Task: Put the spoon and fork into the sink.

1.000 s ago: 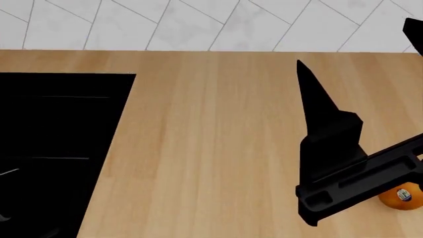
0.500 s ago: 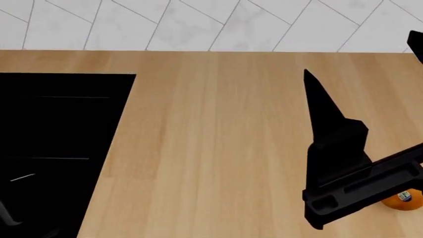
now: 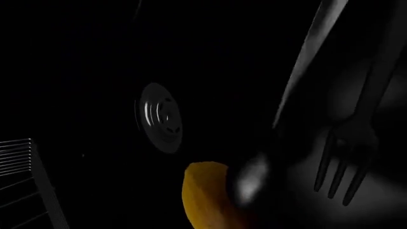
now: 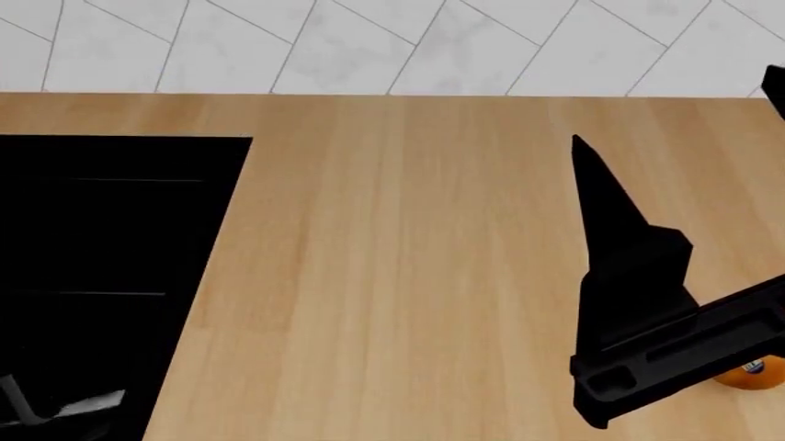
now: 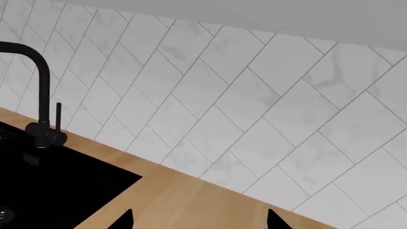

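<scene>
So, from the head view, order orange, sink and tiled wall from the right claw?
1. Orange, tucked under the right claw at its wrist, right edge.
2. Tiled wall, behind, and sink, far left: too close to call.

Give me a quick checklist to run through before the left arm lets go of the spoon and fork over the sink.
1. Spoon over the sink: ok, dark basin behind it.
2. Fork there too: ok, tines beside the spoon bowl.
3. Drain unobstructed: ok.
4. Landing spot free: not ok, a yellow-orange object lies under the spoon.
5. Left gripper's hold: cannot tell, not in view.
6. Right gripper clear of sink: ok, over the countertop.
</scene>
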